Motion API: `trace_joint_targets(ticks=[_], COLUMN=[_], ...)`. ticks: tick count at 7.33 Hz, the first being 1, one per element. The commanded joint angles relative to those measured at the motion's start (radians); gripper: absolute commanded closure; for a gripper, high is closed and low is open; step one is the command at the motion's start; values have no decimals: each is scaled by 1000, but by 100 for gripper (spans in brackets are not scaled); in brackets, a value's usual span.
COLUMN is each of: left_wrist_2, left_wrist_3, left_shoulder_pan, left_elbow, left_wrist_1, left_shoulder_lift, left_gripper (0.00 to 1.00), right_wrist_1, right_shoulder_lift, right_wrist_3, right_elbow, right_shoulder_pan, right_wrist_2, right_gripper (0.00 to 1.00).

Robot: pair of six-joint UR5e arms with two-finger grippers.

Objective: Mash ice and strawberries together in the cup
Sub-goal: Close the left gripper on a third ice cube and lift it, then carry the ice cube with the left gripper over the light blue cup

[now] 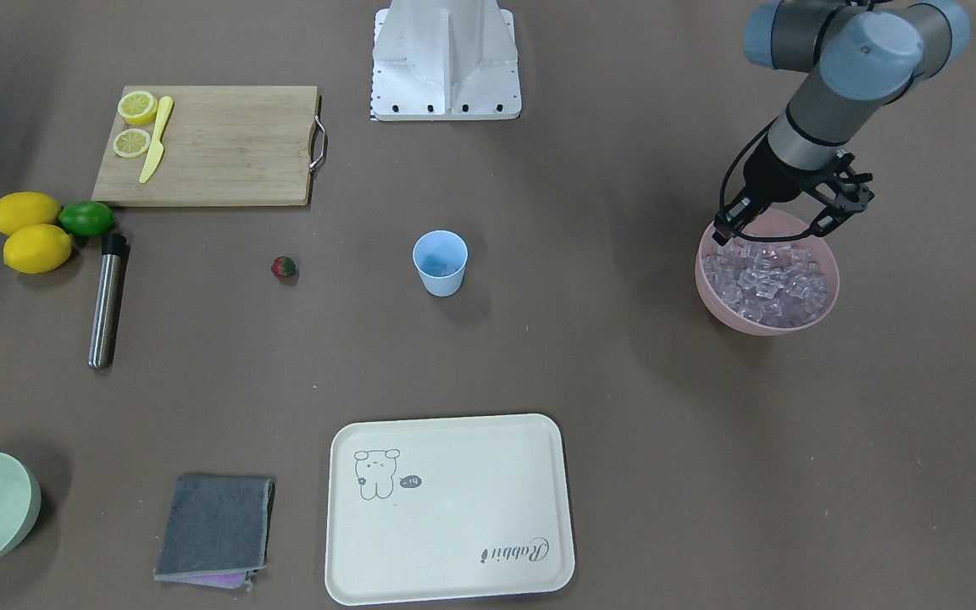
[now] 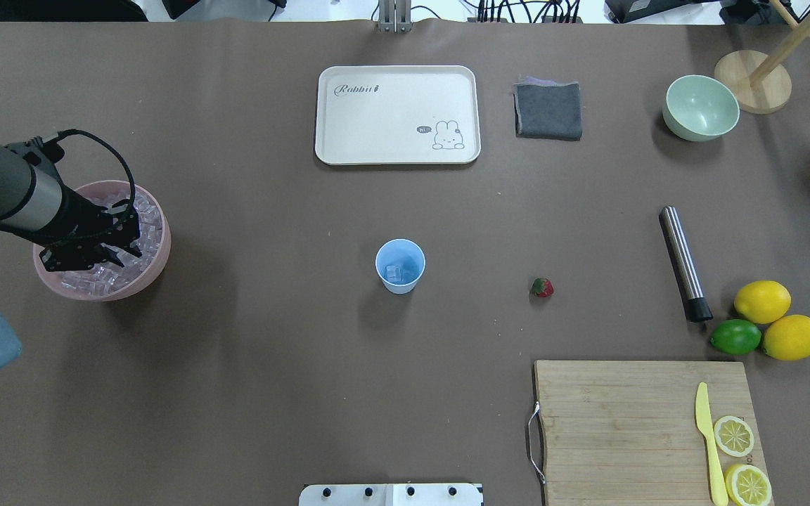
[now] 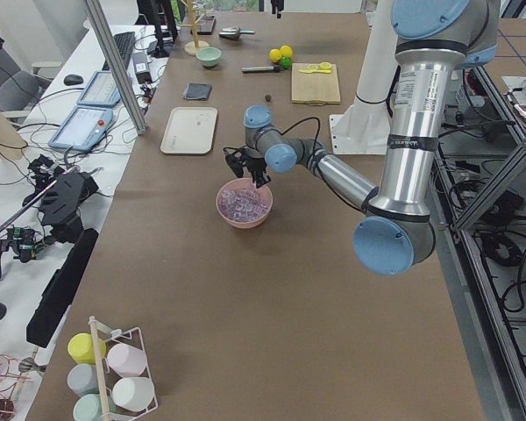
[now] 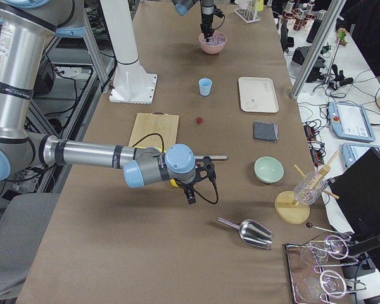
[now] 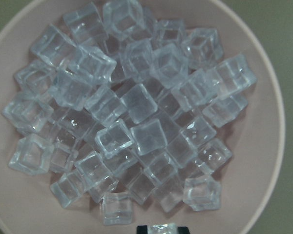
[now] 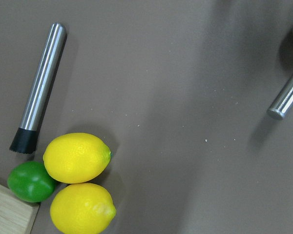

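The ice (image 5: 136,122) fills a pink bowl (image 1: 708,292) at the table's left end. My left gripper (image 1: 769,240) hangs just over the ice, tips down. In the left wrist view its black fingertips (image 5: 142,229) close on one ice cube (image 5: 162,228). The light blue cup (image 2: 400,266) stands upright mid-table with one ice cube (image 2: 394,273) inside. The strawberry (image 2: 542,287) lies on the table to the cup's right. My right gripper (image 4: 196,183) hovers over the table's right end, and it is wide open.
A steel muddler (image 2: 684,261) lies right of the strawberry, next to two lemons (image 2: 762,301) and a lime (image 2: 735,336). A cutting board (image 2: 623,422) holds a yellow knife and lemon slices. A cream tray (image 2: 396,116), grey cloth (image 2: 548,110) and pale green bowl (image 2: 700,107) sit at the far side.
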Motion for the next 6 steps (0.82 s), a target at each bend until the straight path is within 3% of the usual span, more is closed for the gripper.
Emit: trace_joint_targets(ticks=[1,2,4,6], left_wrist_2=[-33,-27,-3,146], left_wrist_3=[-4,-14,-76,-82], left_shoulder_pan=[-27,-15,60,191], left_elbow=[21,66,138,220], left_wrist_1=[139,240,263,258], left_shoulder_lift=[-192,-342,-475,-575], left_gripper=[100,100,100,100], right_wrist_1=[-1,-1,-1,1], right_shoulder_lift=[0,0,2,2], right_wrist_3=[0,0,0,0], right_elbow=[0,0,0,0], right_shoulder_pan=[0,0,0,-2], right_wrist_2=[0,2,0,0], right_gripper=[0,0,0,0])
